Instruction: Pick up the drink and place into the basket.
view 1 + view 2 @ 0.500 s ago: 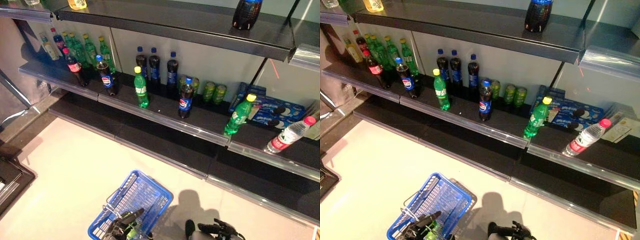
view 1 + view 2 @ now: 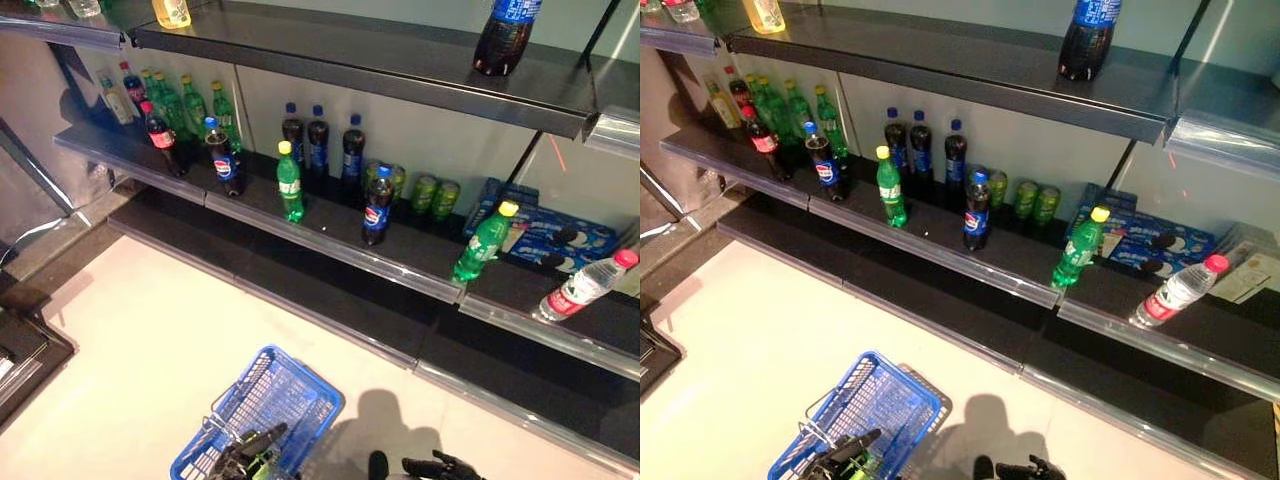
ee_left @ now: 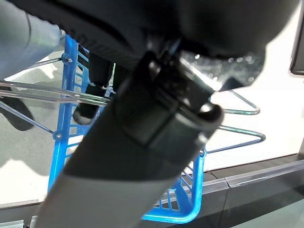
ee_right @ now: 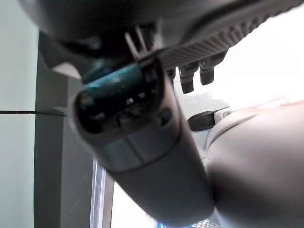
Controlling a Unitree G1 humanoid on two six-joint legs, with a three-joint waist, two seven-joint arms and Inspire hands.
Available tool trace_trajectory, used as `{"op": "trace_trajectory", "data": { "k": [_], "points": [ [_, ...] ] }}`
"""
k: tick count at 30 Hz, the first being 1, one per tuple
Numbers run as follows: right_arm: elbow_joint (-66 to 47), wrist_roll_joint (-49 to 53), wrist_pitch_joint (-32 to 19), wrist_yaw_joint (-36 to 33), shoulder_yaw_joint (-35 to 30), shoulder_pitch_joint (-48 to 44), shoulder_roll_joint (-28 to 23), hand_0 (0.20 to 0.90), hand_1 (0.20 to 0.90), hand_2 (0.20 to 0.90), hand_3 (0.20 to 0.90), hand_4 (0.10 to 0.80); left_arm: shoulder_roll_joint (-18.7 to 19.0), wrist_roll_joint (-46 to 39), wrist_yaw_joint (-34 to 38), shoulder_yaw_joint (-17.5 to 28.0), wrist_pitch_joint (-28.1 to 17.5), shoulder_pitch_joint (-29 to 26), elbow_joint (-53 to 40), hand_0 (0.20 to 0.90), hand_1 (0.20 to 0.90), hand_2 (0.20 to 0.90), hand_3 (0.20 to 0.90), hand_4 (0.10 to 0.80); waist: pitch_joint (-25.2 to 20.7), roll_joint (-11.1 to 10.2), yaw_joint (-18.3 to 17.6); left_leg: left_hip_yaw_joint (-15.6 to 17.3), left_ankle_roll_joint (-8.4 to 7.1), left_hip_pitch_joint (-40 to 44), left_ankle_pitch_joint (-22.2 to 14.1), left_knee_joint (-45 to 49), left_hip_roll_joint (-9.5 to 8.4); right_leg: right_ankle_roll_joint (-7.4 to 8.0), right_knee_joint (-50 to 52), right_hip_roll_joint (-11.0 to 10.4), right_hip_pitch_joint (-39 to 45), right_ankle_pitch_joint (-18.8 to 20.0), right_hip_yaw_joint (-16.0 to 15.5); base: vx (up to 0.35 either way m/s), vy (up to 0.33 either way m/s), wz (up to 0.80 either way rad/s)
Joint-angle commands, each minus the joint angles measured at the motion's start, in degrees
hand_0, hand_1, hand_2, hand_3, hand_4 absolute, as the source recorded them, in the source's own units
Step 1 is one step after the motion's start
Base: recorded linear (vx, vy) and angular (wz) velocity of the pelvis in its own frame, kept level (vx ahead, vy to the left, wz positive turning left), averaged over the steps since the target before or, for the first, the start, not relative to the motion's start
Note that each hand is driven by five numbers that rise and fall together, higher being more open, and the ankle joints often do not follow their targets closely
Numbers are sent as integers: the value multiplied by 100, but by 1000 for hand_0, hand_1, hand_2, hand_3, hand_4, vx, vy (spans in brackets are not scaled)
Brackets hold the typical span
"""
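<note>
Dark shelves (image 2: 400, 250) of bottles stand over a pale floor (image 2: 130, 350); left hand (image 2: 245, 455) grips the blue basket (image 2: 290, 385); right hand (image 2: 440, 466) unclear.

Right hand (image 2: 440, 465) still near the view's bottom edge; camera shifted.

A sign is legible: some bottles (image 2: 377, 208) on the shelf (image 2: 330, 235) bear Pepsi labels
</note>
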Motion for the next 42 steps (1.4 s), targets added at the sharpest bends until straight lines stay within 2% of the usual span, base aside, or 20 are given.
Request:
{"op": "trace_trajectory", "data": {
  "k": [1, 7, 9, 11, 14, 15, 16, 17, 18, 21, 22, 23, 25, 27, 33, 34, 38, 42],
  "points": [
    [296, -331, 3, -81, 241, 207, -43, 900, 900, 900, 900, 800, 135, -42, -214, 87, -311, -10, -81, 300, 300, 300, 200, 100, -23, -87, 45, -197, -31, -180, 162, -99, -35, 209, 154, -276, 111, -114, -28, 0, 0, 0],
    [169, -812, -255, -181, 485, 167, -74, 900, 900, 900, 900, 800, 131, 61, -140, 70, -231, -5, -76, 300, 300, 300, 200, 100, -54, -90, 76, -164, -51, -153, 153, -159, -5, 272, 28, -345, 139, -48, -56, 0, 0, 0],
    [1, -1219, -513, -369, 608, 159, -107, 900, 900, 900, 900, 800, 144, 109, -118, 72, -196, -9, -105, 300, 300, 300, 200, 100, -57, -102, 84, -159, -52, -145, 150, -164, 4, 283, 29, -350, 143, -42, -58, 0, 0, 0],
    [-660, -1563, -629, -577, 894, 149, -210, 900, 900, 900, 900, 800, 154, 148, -32, 44, -138, 3, -229, 300, 300, 300, 200, 100, -51, -132, 91, -160, -49, -143, 148, -155, 9, 301, 34, -359, 150, -34, -65, -1, -38, 1],
    [-2828, -1643, -69, -693, 1328, 238, -586, 900, 900, 900, 900, 800, 206, 203, 195, 33, 33, 146, -707, 300, 300, 300, 200, 100, -36, -192, 84, -160, -31, -160, 142, -138, 15, 319, 40, -366, 133, -16, -71, -21, -50, 4],
    [-2839, -1643, -60, -692, 1328, 245, -590, 900, 900, 900, 900, 800, 204, 204, 197, 32, 34, 150, -710, 300, 300, 300, 200, 100, -38, -191, 83, -161, -31, -160, 142, -138, 15, 319, 40, -366, 134, -16, -72, -29, -56, 10],
    [-4179, -1685, -101, -750, 1406, 353, -912, 900, 900, 900, 900, 800, 272, 164, 254, 44, 84, 306, -966, 300, 300, 300, 200, 100, -39, -229, 53, -139, -24, -166, 142, -144, 24, 331, 30, -367, 120, -3, -74, -18, -45, 10],
    [-4749, -1637, 99, -735, 1386, 391, -1070, 900, 900, 900, 900, 800, 289, 166, 253, 56, 95, 368, -1029, 300, 300, 300, 200, 100, -50, -232, 42, -131, -19, -162, 136, -149, 25, 337, 26, -364, 119, -2, -72, -17, -66, 6],
    [-5678, -1649, -62, -766, 1247, 490, -1379, 900, 900, 900, 900, 800, 305, 194, 220, 92, 59, 502, -1102, 300, 300, 300, 200, 100, -77, -249, 12, -95, -7, -149, 121, -167, 32, 353, 16, -356, 115, -6, -63, 5, -41, 1],
    [-6906, -1683, -729, -940, 809, 579, -1793, 900, 900, 900, 900, 800, 308, 212, 162, 161, -15, 690, -1149, 300, 300, 300, 200, 100, -133, -265, -44, -42, 1, -110, 94, -197, 46, 378, 3, -340, 119, -30, -36, 3, -14, 0],
    [-7118, -1698, -893, -1007, 703, 567, -1851, 900, 900, 900, 900, 800, 305, 218, 146, 194, -20, 710, -1141, 300, 300, 300, 200, 100, -145, -266, -61, -25, -4, -102, 89, -198, 52, 384, 3, -339, 121, -39, -29, 0, 0, 0],
    [-7333, -1623, -824, -959, 587, 547, -1906, 900, 900, 900, 900, 800, 300, 233, 139, 224, -17, 724, -1138, 300, 300, 300, 200, 100, -158, -265, -70, -17, -5, -93, 82, -199, 56, 388, 2, -338, 125, -46, -25, 41, 7, 2],
    [-7964, -1476, -1132, -1177, 104, 414, -2105, 900, 900, 900, 900, 800, 252, 304, 162, 326, 15, 773, -1174, 300, 300, 300, 200, 100, -214, -257, -89, 32, -21, -49, 47, -199, 80, 402, -3, -343, 149, -74, -14, 49, 12, 0],
    [-8224, -1337, -1286, -1436, -244, 290, -2209, 900, 900, 900, 900, 800, 205, 367, 218, 380, 51, 791, -1216, 300, 300, 300, 200, 100, -254, -247, -87, 65, -30, -25, 23, -199, 100, 408, -6, -356, 167, -90, -16, 46, 14, -1],
    [-8625, -1154, -1189, -2452, -1084, -22, -2267, 900, 900, 900, 900, 800, 169, 535, 142, 581, 43, 825, -1098, 300, 300, 300, 200, 100, -311, -236, -39, 127, -35, 21, -4, -174, 168, 393, 36, -378, 200, -141, -69, 45, 3, 0],
    [-8628, -1156, -1188, -2455, -1086, -20, -2266, 900, 900, 900, 900, 800, 170, 535, 141, 580, 42, 823, -1096, 300, 300, 300, 200, 100, -309, -236, -37, 127, -36, 23, -5, -174, 168, 393, 37, -378, 201, -142, -69, 46, -2, 0],
    [-8671, -1154, -1225, -3319, -1402, -10, -2136, 900, 900, 900, 900, 800, 163, 594, 115, 648, 21, 844, -996, 300, 300, 300, 200, 100, -270, -213, -13, 108, -19, 1, -25, -68, 180, 333, 230, -356, 169, -264, -145, 39, 5, -1],
    [-8621, -1273, -1156, -3631, -1430, 71, -2013, 900, 900, 900, 900, 800, 147, 609, 142, 629, 44, 856, -1019, 300, 300, 300, 200, 100, -196, -179, -14, 30, 6, -103, -69, 134, 148, 275, 505, -336, 66, -389, -183, 0, 0, 0]
  ]
}}
